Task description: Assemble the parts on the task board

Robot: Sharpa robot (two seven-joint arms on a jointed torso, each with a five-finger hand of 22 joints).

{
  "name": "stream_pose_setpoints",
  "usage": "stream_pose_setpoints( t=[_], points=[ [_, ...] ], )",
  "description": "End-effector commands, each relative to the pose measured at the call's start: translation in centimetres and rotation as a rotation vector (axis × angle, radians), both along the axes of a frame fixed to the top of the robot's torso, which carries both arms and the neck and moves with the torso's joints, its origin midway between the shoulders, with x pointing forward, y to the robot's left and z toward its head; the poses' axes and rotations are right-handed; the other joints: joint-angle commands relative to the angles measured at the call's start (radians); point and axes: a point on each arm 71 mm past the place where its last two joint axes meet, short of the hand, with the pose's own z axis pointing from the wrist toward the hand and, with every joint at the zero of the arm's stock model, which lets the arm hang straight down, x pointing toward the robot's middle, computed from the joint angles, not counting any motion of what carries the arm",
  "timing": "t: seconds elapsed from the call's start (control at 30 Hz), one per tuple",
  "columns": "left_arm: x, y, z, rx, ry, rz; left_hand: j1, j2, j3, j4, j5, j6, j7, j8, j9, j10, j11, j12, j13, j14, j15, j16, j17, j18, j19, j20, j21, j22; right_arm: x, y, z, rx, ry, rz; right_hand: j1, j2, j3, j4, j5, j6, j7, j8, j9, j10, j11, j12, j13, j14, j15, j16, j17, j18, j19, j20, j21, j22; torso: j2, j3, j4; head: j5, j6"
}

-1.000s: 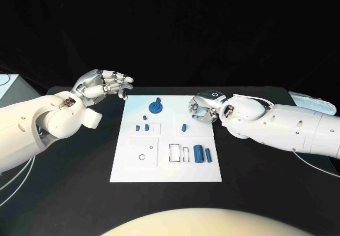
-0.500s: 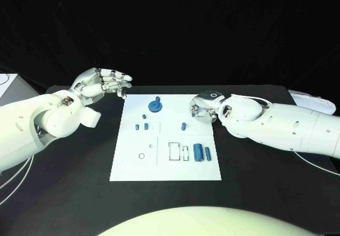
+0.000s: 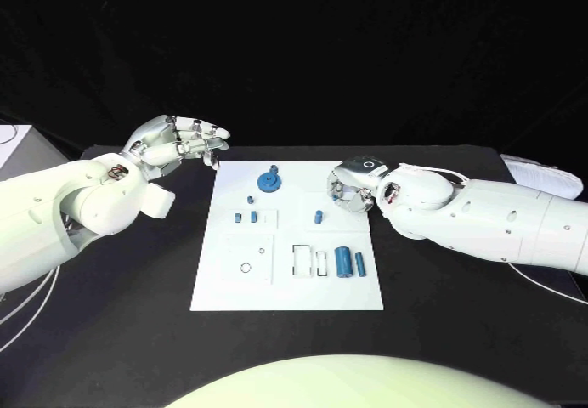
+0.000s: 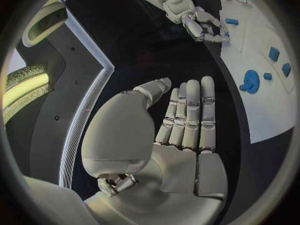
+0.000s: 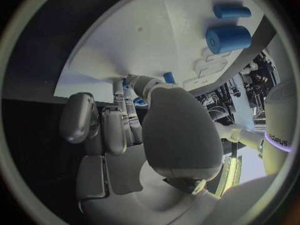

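The white task board [image 3: 288, 285] lies mid-table. A blue gear [image 3: 268, 181] sits at its far end, with small blue pieces [image 3: 246, 218] nearer. A blue peg [image 3: 319, 216] lies by my right hand [image 3: 349, 191], and blue cylinders lie beside outlined slots. My right hand hovers over the board's right edge with its fingers curled toward the thumb. In the right wrist view a speck of blue [image 5: 139, 102] shows between them; I cannot tell whether it is held. My left hand [image 3: 180, 144] hangs beyond the board's far left corner, its fingers [image 4: 187, 115] straight and holding nothing.
A white box [image 3: 15, 146] stands at the table's far left edge. A white object [image 3: 539, 176] lies at the far right. Thin cables [image 3: 545, 285] trail under the right arm. Black table surface surrounds the board.
The whole head picture has shifted slightly. Both hands stay where they were, and no part on the board has moved.
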Motion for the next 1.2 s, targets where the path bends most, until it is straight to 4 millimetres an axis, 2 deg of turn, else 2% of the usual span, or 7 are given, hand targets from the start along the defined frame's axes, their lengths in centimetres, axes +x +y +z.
stream_pose_setpoints(
  t=[0.03,0.3,0.43,0.57,0.63,0.83,1.2],
  points=[
    [-0.1,-0.1,0.1,-0.010,0.003,-0.021,0.008,0.000,-0.001,-0.006,0.007,0.001,0.006,-0.001,-0.001,0.001,0.003,-0.006,-0.001,-0.006,-0.002,-0.003,-0.001,0.014,0.006,0.002,-0.005,-0.001,-0.4,0.5,-0.6,0.000,0.028,0.015,-0.002,0.010,0.008,0.000,-0.005,0.009,-0.001,0.003,0.001,0.008,-0.002,-0.005,-0.001,0.045,-0.007,0.006,-0.001,-0.010,0.009,0.002,0.006,0.001,0.000,-0.0010,0.0000,-0.001,-0.001],
    [-0.1,-0.2,0.0,-0.007,0.010,-0.028,0.011,-0.001,-0.001,-0.009,0.006,0.001,0.007,-0.001,-0.001,0.000,0.004,-0.007,-0.001,-0.006,-0.002,-0.005,-0.002,0.014,0.007,0.002,-0.004,-0.001,-0.3,0.7,-0.6,0.000,0.030,0.011,-0.006,0.007,0.007,-0.002,-0.007,0.007,-0.001,0.001,0.001,0.008,-0.002,-0.008,-0.003,0.045,-0.007,0.005,-0.003,-0.010,0.009,0.001,0.006,0.001,0.000,-0.0009,-0.0008,0.000,-0.002],
    [-0.1,-0.2,0.0,-0.004,0.013,-0.031,0.011,-0.001,-0.001,-0.010,0.006,0.000,0.007,-0.001,-0.002,-0.001,0.004,-0.008,-0.002,-0.006,-0.002,-0.005,-0.002,0.014,0.007,0.002,-0.004,-0.001,-0.3,0.8,-0.7,-0.003,0.030,0.007,-0.005,0.011,0.018,-0.012,0.007,0.010,-0.001,0.000,0.004,0.013,-0.003,-0.015,-0.007,0.045,-0.008,0.007,-0.002,-0.011,0.010,-0.001,0.010,0.005,0.000,-0.0010,-0.0004,0.002,-0.003],
    [-0.1,-0.2,0.0,-0.002,0.015,-0.034,0.012,-0.001,-0.001,-0.010,0.006,0.000,0.008,-0.002,-0.002,-0.002,0.005,-0.008,-0.002,-0.006,-0.002,-0.005,-0.002,0.014,0.007,0.002,-0.004,-0.001,-0.2,0.8,-0.6,0.001,0.010,-0.003,0.020,0.041,0.057,-0.050,0.003,0.032,-0.006,0.010,0.015,0.035,-0.008,-0.019,-0.009,0.048,-0.013,0.017,0.011,-0.016,0.016,-0.005,0.040,0.025,0.000,-0.0008,-0.0002,0.000,-0.003],
    [-0.1,-0.2,-0.1,-0.001,0.015,-0.034,0.012,-0.001,-0.001,-0.010,0.006,0.000,0.008,-0.002,-0.002,-0.002,0.005,-0.008,-0.002,-0.006,-0.002,-0.005,-0.002,0.014,0.007,0.002,-0.004,-0.001,-0.2,0.8,-0.5,0.006,-0.001,-0.011,0.023,0.054,0.078,-0.070,0.000,0.051,-0.013,0.021,0.025,0.064,-0.016,-0.016,-0.005,0.047,-0.019,0.014,0.006,-0.019,0.020,-0.009,0.063,0.039,-0.001,-0.0007,-0.0004,0.002,-0.005],
    [-0.1,-0.2,-0.1,0.000,0.016,-0.035,0.012,-0.001,-0.001,-0.010,0.006,0.000,0.008,-0.002,-0.002,-0.002,0.005,-0.008,-0.002,-0.006,-0.002,-0.005,-0.002,0.014,0.007,0.002,-0.004,-0.001,-0.2,0.7,-0.3,0.021,-0.027,-0.034,0.008,0.057,0.100,-0.091,-0.013,0.058,-0.017,0.024,0.036,0.083,-0.021,-0.025,-0.004,0.044,-0.023,0.006,-0.010,-0.022,0.022,-0.014,0.079,0.051,-0.001,-0.0002,-0.0002,0.002,-0.006],
    [-0.1,-0.1,-0.1,0.002,0.017,-0.034,0.015,0.000,-0.001,-0.013,0.007,0.000,0.008,-0.002,-0.002,-0.003,0.005,-0.009,-0.002,-0.007,-0.001,-0.007,-0.002,0.014,0.006,0.002,-0.004,0.000,-0.7,0.7,0.4,0.075,-0.079,-0.044,-0.002,0.057,0.111,-0.104,-0.019,0.061,-0.019,0.026,0.043,0.092,-0.023,-0.032,-0.003,0.044,-0.025,0.004,-0.014,-0.023,0.024,-0.015,0.089,0.058,-0.001,-0.0001,-0.0008,0.004,-0.005]
  ],
)
